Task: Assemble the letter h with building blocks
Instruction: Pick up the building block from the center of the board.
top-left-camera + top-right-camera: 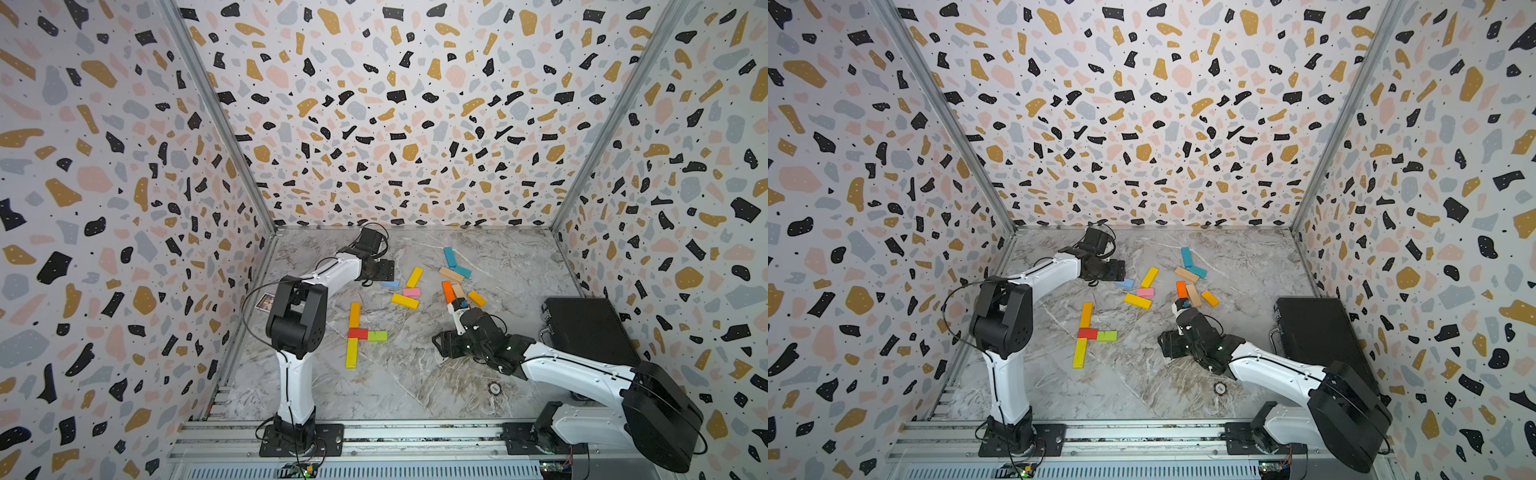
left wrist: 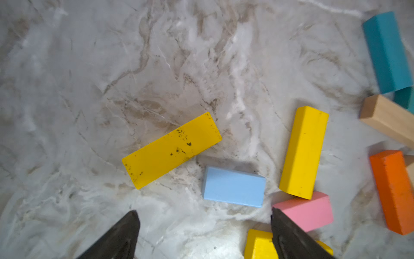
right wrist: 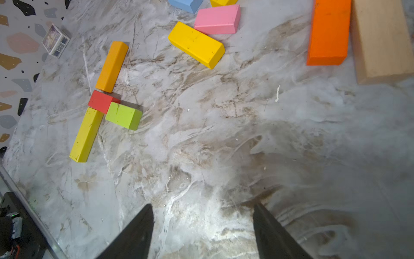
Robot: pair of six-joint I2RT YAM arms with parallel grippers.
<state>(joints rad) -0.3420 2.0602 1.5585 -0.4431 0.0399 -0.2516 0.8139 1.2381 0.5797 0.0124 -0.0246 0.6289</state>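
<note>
Lower centre in both top views, the h is under way: an amber bar (image 1: pixel 354 314), a red block (image 1: pixel 358 333) and a yellow bar (image 1: pixel 351 352) run end to end as the stem, and a green block (image 1: pixel 377 336) juts right off the red. No right leg yet!

Loose blocks lie scattered above it on the table (image 1: pixel 415 374). Near the scatter's left edge is the light blue block (image 1: pixel 390 284), just ahead of the left end effector (image 2: pixel 203 210). That one is spread wide and empty, and the block's long axis runs from finger to finger. The right end effector (image 3: pixel 202 204), also spread and empty, hangs just below the orange block (image 1: pixel 448 291). For the blue, left looks nearer.
</note>
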